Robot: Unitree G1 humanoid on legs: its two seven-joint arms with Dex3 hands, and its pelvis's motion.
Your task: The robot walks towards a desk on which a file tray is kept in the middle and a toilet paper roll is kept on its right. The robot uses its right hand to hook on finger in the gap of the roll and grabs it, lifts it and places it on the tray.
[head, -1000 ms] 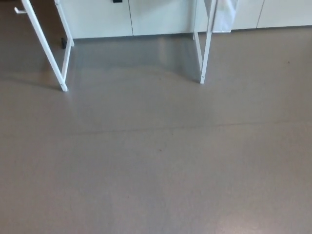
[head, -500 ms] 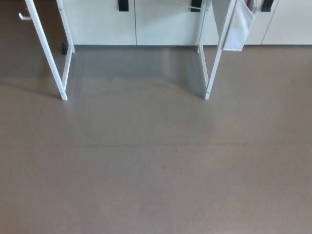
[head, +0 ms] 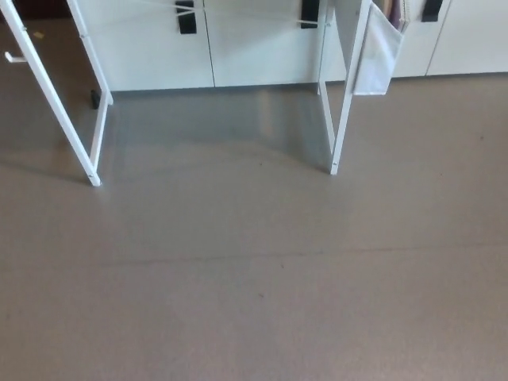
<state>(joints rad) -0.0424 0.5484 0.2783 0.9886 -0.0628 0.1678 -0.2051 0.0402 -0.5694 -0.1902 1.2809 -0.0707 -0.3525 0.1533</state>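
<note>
Shifted as a whole since the earlier frame: the desk legs and cabinets now sit lower in the head view, and more of the cabinet fronts shows. I read this as the camera travelling with the robot, not as furniture moving.

Landmark: the right desk leg, white and slanted, with its foot on the grey floor.

Hands: neither the left hand nor the right hand is in view, so I cannot tell whether either is open or closed. My judgement is that they hang out of view because the robot is on the approach stage and no reach is due yet.

Task items: the file tray and the toilet paper roll are not in view. I judge them to be on the desktop, above the landmark and past the top edge of the view.

Surroundings: the left desk leg stands well to the left of the landmark. A white cloth pouch hangs just beside the landmark's upper part, on its right. Pale cabinets with black handles run behind it.

Obstructions: nothing visible lies on the floor on the near side of the landmark. The pouch hangs on the roll's side of the desk, so a low right arm could brush it.
</note>
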